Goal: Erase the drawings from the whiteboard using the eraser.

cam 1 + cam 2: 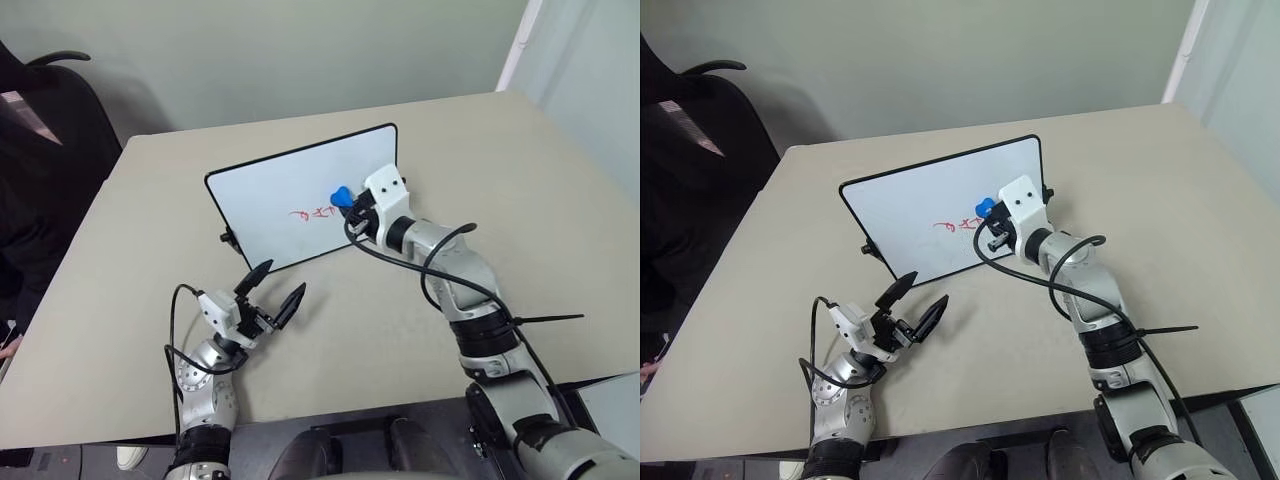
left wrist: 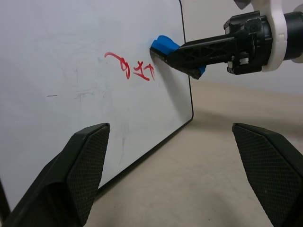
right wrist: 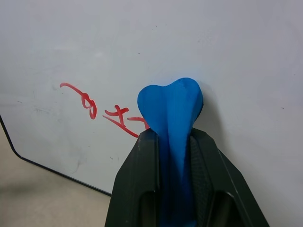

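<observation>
Left gripper (image 1: 278, 293) idle near the counter's (image 1: 560, 200) front edge, jaws spread, holding nothing; beyond it the whiteboard (image 1: 270, 190) stands tilted mid-counter; right gripper (image 3: 174, 142) jaws clenched on the eraser (image 3: 171, 106), pressed to the board just beside the drawings' (image 3: 97, 111) right end; I'd keep it flat, press lightly so the board doesn't tip, and sweep across the red strokes toward the board's left edge.

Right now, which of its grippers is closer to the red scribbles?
The right gripper: it holds the eraser at the whiteboard, just beside the scribbles. The left gripper hangs open over the table in front of the board, well short of them.
</observation>
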### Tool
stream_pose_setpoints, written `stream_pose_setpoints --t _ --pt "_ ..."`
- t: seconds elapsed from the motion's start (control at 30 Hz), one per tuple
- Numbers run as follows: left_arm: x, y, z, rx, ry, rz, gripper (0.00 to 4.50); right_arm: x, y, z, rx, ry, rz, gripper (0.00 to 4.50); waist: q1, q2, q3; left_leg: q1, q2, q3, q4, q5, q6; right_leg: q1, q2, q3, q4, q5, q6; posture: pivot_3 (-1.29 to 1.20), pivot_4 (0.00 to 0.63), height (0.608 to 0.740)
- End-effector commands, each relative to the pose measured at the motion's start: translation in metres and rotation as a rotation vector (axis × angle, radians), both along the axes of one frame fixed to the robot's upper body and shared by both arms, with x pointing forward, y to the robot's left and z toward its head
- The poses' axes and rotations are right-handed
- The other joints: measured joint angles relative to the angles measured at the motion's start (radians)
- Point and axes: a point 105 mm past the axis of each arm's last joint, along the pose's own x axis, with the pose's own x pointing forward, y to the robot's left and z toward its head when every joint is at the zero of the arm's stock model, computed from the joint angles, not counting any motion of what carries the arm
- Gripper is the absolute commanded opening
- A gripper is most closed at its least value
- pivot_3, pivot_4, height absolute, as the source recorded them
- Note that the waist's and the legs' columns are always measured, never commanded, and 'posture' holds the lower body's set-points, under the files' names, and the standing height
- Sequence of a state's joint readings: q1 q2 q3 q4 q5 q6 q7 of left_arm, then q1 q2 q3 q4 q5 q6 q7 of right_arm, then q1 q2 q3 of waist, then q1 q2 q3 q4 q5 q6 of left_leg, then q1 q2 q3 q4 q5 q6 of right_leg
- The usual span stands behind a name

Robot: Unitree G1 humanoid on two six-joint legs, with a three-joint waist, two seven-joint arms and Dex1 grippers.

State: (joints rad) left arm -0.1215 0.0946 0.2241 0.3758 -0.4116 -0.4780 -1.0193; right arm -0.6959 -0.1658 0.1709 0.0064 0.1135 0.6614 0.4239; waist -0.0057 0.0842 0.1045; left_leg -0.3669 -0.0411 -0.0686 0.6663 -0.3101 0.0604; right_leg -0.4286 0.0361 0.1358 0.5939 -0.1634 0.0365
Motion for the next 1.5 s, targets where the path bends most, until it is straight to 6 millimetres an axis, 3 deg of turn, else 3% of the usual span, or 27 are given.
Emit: stream_pose_setpoints --t 0.03,0.13,0.23,0.57,0.87,0.93,1.13,1.3,1.43,1.5 --pt "-0.007 -0.006 -0.018 -0.074 0.067 0.002 4.5 -0.006 0.002 -0.015 -0.038 0.023 0.017 0.5 -0.001 0.0 0.0 0.0 0.0 0.0 0.0 0.0 0.0 0.0 0.0 0.0 0.0 0.0 0.0 0.0 0.15 0.74" --pt "-0.009 -0.006 -0.017 -0.074 0.065 0.005 4.5 -0.014 0.005 -0.035 -0.088 0.064 0.049 0.5 -0.001 0.0 0.0 0.0 0.0 0.0 0.0 0.0 0.0 0.0 0.0 0.0 0.0 0.0 0.001 0.0 0.15 0.74" --pt "-0.009 -0.006 -0.017 -0.073 0.064 0.007 4.5 -0.015 0.006 -0.037 -0.093 0.069 0.054 0.5 -0.001 -0.001 0.0 -0.001 0.0 0.001 -0.001 0.0 0.0 -0.002 0.0 0.0 0.0 0.001 0.003 0.0 0.15 0.74" --pt "-0.009 -0.006 -0.017 -0.075 0.065 0.006 4.5 -0.003 0.014 0.03 0.018 -0.087 0.033 0.5 -0.003 -0.002 0.001 -0.001 0.0 0.002 -0.001 0.0 0.001 -0.002 -0.001 0.0 0.0 0.001 0.003 0.0 0.15 0.74" --pt "-0.012 -0.005 -0.016 -0.08 0.064 0.011 4.5 -0.011 0.019 0.037 0.043 -0.105 0.063 0.5 -0.004 -0.003 0.002 -0.001 0.0 0.002 0.0 0.0 0.001 -0.002 -0.001 0.0 0.0 0.001 0.002 0.0 0.15 0.74" --pt "-0.012 -0.004 -0.016 -0.081 0.063 0.013 4.5 -0.012 0.02 0.032 0.039 -0.088 0.07 0.5 -0.004 -0.003 0.002 -0.001 0.0 0.002 -0.001 0.0 0.001 -0.002 -0.001 0.0 0.0 0.002 0.002 0.0 0.15 0.74" --pt "-0.012 -0.004 -0.016 -0.081 0.062 0.015 4.5 -0.013 0.021 -0.027 -0.073 0.063 0.076 0.5 -0.005 -0.004 0.002 0.0 0.0 0.003 0.0 -0.001 0.001 -0.002 -0.001 0.0 0.0 0.002 0.002 0.0 0.15 0.74" --pt "-0.012 -0.004 -0.016 -0.08 0.062 0.017 4.5 -0.011 0.017 -0.054 -0.133 0.121 0.051 0.5 -0.005 -0.004 0.002 -0.001 0.0 0.003 0.0 -0.001 0.001 -0.002 -0.002 -0.001 0.0 0.002 0.003 0.0 0.15 0.74" --pt "-0.012 -0.004 -0.017 -0.079 0.062 0.019 4.5 -0.007 0.018 -0.044 -0.117 0.095 0.046 0.5 -0.005 -0.004 0.002 -0.001 0.0 0.003 -0.001 -0.001 0.001 -0.002 -0.002 -0.001 0.0 0.002 0.003 0.0 0.15 0.74" --pt "-0.012 -0.004 -0.017 -0.079 0.063 0.02 4.5 -0.006 0.023 -0.017 -0.068 0.039 0.063 0.5 -0.005 -0.004 0.002 -0.001 0.0 0.003 -0.001 -0.001 0.001 -0.002 -0.002 -0.001 0.0 0.002 0.003 0.0 0.15 0.74"
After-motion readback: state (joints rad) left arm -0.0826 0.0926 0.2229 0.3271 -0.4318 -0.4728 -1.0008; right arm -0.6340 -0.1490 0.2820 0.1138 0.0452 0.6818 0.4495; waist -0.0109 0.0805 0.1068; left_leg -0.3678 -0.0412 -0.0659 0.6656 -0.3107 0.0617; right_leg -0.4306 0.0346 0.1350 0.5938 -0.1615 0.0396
